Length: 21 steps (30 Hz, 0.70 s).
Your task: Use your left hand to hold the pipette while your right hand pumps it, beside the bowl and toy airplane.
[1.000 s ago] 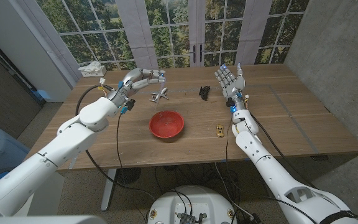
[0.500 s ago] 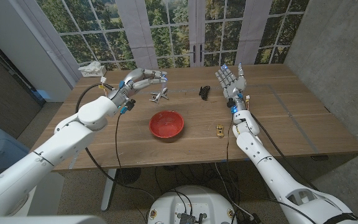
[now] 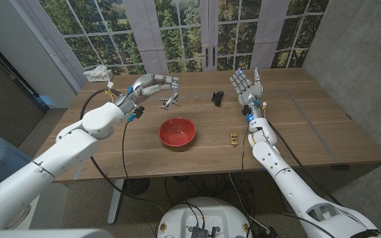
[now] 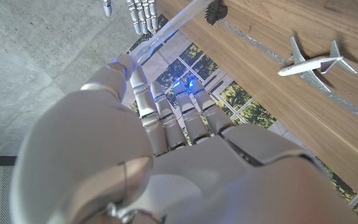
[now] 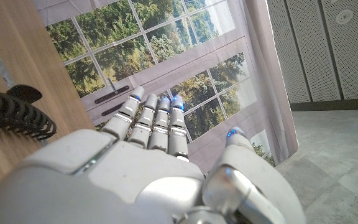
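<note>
The left wrist view shows a clear pipette (image 4: 166,28) pinched in the fingertips of the left robot hand (image 4: 160,143); from the head view it is too thin to make out there. That left robot hand (image 3: 149,85) hovers near the toy airplane (image 3: 170,101), behind the red bowl (image 3: 177,132). The right robot hand (image 3: 246,85) stands upright, fingers spread, holding nothing. A black coiled object (image 3: 217,98) lies between the hands on the worktop (image 3: 309,125), and a small yellowish piece (image 3: 234,138) lies beside the right forearm.

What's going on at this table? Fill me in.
The left hand holds a clear pipette raised above the table just left of centre, near the toy airplane. The right hand is raised and open, apart from the pipette, so no pumping yet. The red bowl sits mid-table.
</note>
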Available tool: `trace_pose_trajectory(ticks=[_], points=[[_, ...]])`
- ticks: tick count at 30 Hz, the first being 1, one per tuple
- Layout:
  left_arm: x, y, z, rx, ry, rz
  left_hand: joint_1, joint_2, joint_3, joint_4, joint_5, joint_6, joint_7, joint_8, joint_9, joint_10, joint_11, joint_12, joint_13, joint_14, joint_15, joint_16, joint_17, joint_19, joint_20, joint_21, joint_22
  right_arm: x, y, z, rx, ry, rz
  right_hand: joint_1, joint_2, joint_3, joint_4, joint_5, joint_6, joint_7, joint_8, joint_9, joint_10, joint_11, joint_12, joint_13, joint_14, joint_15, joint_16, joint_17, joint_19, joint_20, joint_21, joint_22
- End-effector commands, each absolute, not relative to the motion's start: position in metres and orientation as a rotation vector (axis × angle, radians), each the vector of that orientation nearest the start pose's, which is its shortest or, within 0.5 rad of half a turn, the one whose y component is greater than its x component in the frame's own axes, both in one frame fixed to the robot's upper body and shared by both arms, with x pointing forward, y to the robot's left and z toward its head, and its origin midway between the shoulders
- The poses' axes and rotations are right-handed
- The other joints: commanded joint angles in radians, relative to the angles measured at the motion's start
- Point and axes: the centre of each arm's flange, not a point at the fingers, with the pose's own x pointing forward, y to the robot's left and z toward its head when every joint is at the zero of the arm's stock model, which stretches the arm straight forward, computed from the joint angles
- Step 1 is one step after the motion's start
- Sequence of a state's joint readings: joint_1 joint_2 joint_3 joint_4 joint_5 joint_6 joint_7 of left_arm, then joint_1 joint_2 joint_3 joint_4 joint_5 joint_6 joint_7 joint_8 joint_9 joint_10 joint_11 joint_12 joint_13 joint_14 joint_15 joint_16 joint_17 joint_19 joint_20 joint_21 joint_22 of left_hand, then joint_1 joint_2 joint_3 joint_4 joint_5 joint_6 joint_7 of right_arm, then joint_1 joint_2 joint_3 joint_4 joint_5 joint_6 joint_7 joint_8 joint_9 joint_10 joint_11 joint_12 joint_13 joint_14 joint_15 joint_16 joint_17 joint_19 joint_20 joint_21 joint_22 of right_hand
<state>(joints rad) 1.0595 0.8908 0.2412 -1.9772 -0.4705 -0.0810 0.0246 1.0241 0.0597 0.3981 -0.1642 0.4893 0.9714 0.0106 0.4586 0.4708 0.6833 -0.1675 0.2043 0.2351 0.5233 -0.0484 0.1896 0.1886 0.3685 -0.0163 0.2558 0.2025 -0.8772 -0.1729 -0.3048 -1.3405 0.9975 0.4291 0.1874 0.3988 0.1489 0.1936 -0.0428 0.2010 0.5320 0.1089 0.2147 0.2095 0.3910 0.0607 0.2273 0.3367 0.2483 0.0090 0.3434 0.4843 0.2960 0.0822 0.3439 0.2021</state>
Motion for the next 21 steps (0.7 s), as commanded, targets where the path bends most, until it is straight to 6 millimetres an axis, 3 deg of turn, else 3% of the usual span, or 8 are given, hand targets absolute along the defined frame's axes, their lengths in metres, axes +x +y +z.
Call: trace_pose_trajectory(ticks=[1,6,12,14,21], points=[[0.5090,0.2578,0.0546,0.447,-0.750,-0.339,-0.002,0.004,0.061,0.052,0.013,-0.008,0.000,0.170,0.324,0.007,-0.005,0.001,0.005,0.001,-0.163,0.002,0.004,0.002,-0.003,0.011,0.005,0.6279,-0.1973,-0.0107,0.708,-0.771,0.405,-0.002,0.004,0.007,-0.005,-0.001,0.007,0.003,0.004,0.001,0.003,0.004,0.007,0.001,0.000,0.004,-0.001,0.005,0.002,0.001,0.004,0.002],[0.5070,0.2588,0.0526,0.422,-0.766,-0.334,-0.009,-0.011,0.064,0.048,0.017,0.007,-0.009,0.196,0.341,0.021,-0.015,0.006,0.006,0.009,-0.162,0.004,0.003,0.007,0.005,0.014,0.003,0.6265,-0.1975,-0.0125,0.710,-0.771,0.404,-0.004,0.004,0.008,-0.006,-0.001,0.006,0.004,0.003,0.001,0.005,0.005,0.008,0.002,-0.001,0.004,-0.001,0.006,0.002,0.001,0.003,0.001],[0.5056,0.2608,0.0504,0.414,-0.777,-0.326,-0.012,-0.040,0.069,0.033,0.020,0.035,-0.020,0.200,0.311,0.030,-0.019,0.005,0.002,0.016,-0.161,0.004,0.000,0.012,0.011,0.016,0.001,0.6253,-0.1967,-0.0127,0.707,-0.772,0.405,-0.006,0.004,0.009,-0.007,-0.001,0.006,0.004,0.003,0.001,0.003,0.003,0.007,0.002,-0.001,0.005,-0.002,0.006,0.001,0.001,0.004,0.001],[0.5052,0.2610,0.0500,0.423,-0.777,-0.332,-0.009,-0.056,0.080,0.020,0.018,0.041,-0.016,0.191,0.280,-0.002,-0.011,-0.010,-0.003,0.012,-0.157,0.000,-0.003,0.013,0.014,0.017,0.000,0.6248,-0.1963,-0.0129,0.706,-0.772,0.404,-0.006,0.004,0.010,-0.008,-0.001,0.006,0.004,0.003,0.001,0.004,0.004,0.007,0.002,-0.001,0.004,-0.002,0.006,0.001,0.002,0.004,0.001],[0.5038,0.2615,0.0485,0.420,-0.781,-0.335,-0.025,-0.080,0.084,0.011,-0.002,0.019,0.012,0.147,0.227,-0.029,0.000,-0.015,-0.010,0.005,-0.151,-0.004,-0.008,0.007,0.022,0.015,-0.002,0.6224,-0.1960,-0.0137,0.706,-0.776,0.402,-0.008,0.004,0.012,-0.010,-0.001,0.005,0.004,0.003,0.001,0.003,0.004,0.007,0.002,0.000,0.005,-0.003,0.006,0.001,0.002,0.004,0.001]])
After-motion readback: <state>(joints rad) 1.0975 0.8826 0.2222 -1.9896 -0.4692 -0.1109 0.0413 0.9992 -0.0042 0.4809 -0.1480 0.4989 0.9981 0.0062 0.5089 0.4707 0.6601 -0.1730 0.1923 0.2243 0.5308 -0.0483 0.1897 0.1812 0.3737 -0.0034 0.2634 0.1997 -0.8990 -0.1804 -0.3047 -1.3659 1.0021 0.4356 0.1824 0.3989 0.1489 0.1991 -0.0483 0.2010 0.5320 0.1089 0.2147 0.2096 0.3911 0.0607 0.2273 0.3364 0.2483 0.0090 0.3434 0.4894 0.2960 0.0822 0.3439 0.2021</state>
